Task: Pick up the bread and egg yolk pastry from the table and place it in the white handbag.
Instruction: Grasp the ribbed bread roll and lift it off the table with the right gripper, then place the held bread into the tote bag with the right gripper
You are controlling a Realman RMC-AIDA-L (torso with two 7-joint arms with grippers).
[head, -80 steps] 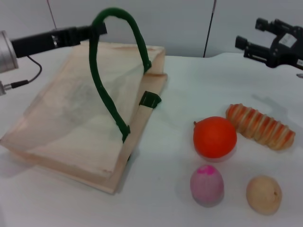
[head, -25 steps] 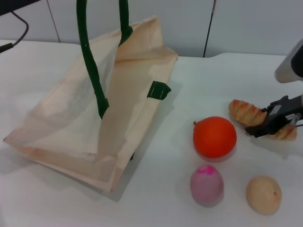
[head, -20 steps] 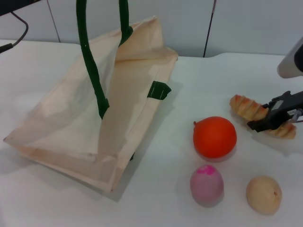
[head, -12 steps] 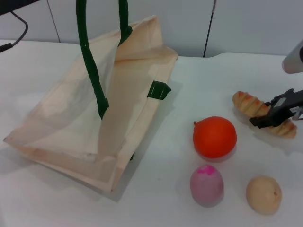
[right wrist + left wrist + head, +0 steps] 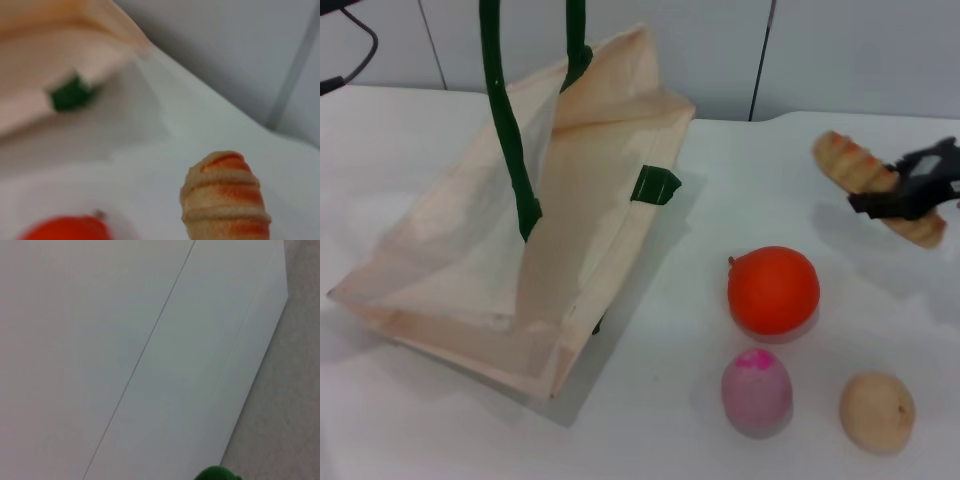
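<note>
The right hand [image 5: 910, 195] was clamped across the bread [image 5: 860, 170], held clear above the bench [image 5: 650, 400] for carrying to the white handbag [image 5: 570, 210], whose handle [image 5: 505, 140] was lifted, mouth open; left hand unseen

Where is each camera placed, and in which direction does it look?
Head: above, facing forward and down at the table; shows the bag, orange, pastry and right hand gripping the bread.
Left wrist: raised, facing the wall; only a green handle tip.
Right wrist: looks along the bread toward the bag.
Shared: bread, bag, orange.
</note>
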